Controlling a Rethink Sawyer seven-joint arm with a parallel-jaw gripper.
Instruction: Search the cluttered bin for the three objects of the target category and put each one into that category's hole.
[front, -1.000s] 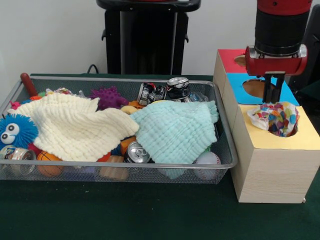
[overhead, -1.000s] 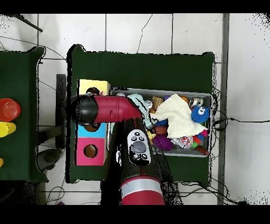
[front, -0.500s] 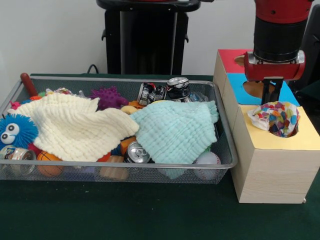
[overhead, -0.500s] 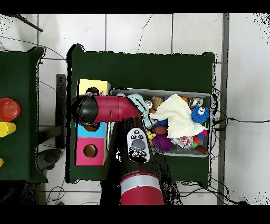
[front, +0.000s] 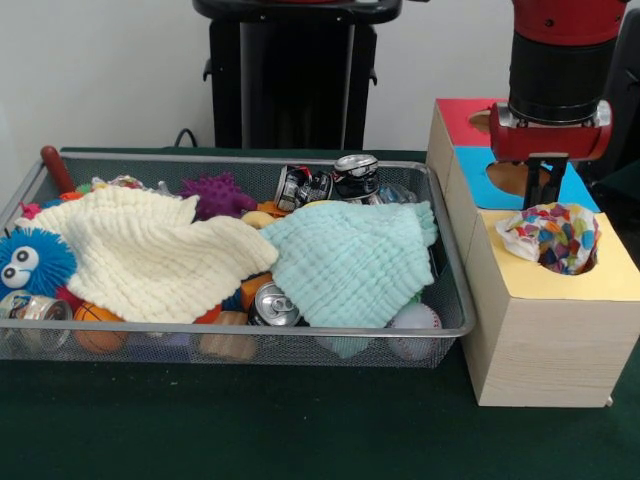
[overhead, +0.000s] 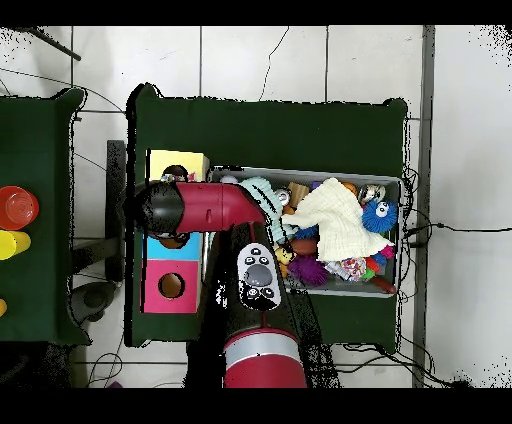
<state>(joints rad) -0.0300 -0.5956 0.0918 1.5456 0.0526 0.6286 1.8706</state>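
Hovering over the patterned cloth (front: 552, 236) – fingers (front: 541, 192) close-set, empty | two cloths binned

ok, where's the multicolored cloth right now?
Front view, right side: the multicolored cloth sits bunched in the hole of the box's yellow section, just below the pincer.

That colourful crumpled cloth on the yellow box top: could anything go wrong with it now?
Possibly. The multicoloured patterned cloth sits bunched in the yellow-topped hole, with much of it above the rim, so it may stay stuck there rather than drop through. The gripper hangs just above it; coming down or across, it might snag a fold and drag the cloth out.
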